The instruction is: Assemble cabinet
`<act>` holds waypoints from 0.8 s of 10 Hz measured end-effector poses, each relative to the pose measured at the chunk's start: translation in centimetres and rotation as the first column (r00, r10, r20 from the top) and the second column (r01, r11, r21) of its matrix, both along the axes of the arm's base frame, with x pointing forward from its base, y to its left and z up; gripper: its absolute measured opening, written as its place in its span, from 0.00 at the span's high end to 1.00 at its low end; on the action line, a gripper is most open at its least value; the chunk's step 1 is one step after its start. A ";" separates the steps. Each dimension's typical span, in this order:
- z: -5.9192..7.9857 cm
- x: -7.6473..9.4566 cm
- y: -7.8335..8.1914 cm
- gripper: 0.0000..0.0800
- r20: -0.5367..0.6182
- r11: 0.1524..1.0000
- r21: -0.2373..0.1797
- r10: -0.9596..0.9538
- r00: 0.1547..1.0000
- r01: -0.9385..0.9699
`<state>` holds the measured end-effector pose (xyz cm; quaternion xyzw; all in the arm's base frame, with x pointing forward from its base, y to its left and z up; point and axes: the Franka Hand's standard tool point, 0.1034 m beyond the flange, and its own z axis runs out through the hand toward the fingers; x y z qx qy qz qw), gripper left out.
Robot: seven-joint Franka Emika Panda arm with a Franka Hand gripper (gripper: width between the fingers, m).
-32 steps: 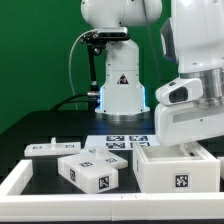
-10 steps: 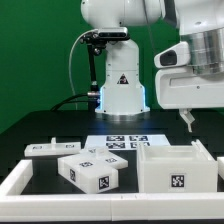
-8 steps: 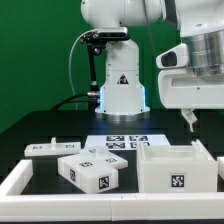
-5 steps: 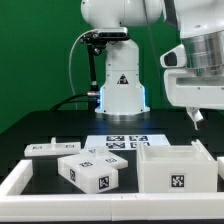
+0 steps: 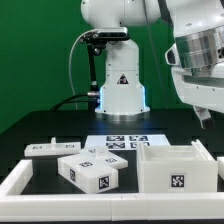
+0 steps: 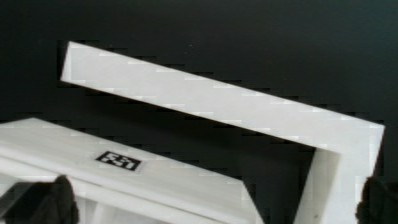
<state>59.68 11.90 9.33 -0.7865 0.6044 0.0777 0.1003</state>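
Note:
The cabinet body (image 5: 176,170), a large open white box with a tag on its front, stands at the exterior view's right. My gripper (image 5: 203,117) hangs above its near right corner, apart from it. In the wrist view the gripper (image 6: 214,196) is open and empty, with one dark fingertip (image 6: 36,198) at each side. Below it lie the body's white walls (image 6: 214,98) and a tag (image 6: 119,160). A smaller white tagged block (image 5: 91,172) and a flat white tagged piece (image 5: 52,148) lie at the exterior view's left.
The white robot base (image 5: 120,88) with a triangle sticker stands behind the middle. The marker board (image 5: 126,142) lies flat in front of it. A raised white border (image 5: 20,180) runs along the table's front and left.
My gripper has risen from down at the cabinet body and drifted towards the exterior view's right. The cabinet body has shifted slightly; the loose pieces have not moved.

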 end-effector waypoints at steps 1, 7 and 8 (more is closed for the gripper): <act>-0.3 0.2 -0.4 0.00 0.002 1.000 0.001 0.013 1.000 -0.013; -3.9 3.2 -5.3 0.00 0.051 0.998 -0.036 0.045 0.998 -0.043; -3.8 3.3 -5.2 0.04 0.052 0.998 -0.035 0.047 0.998 -0.045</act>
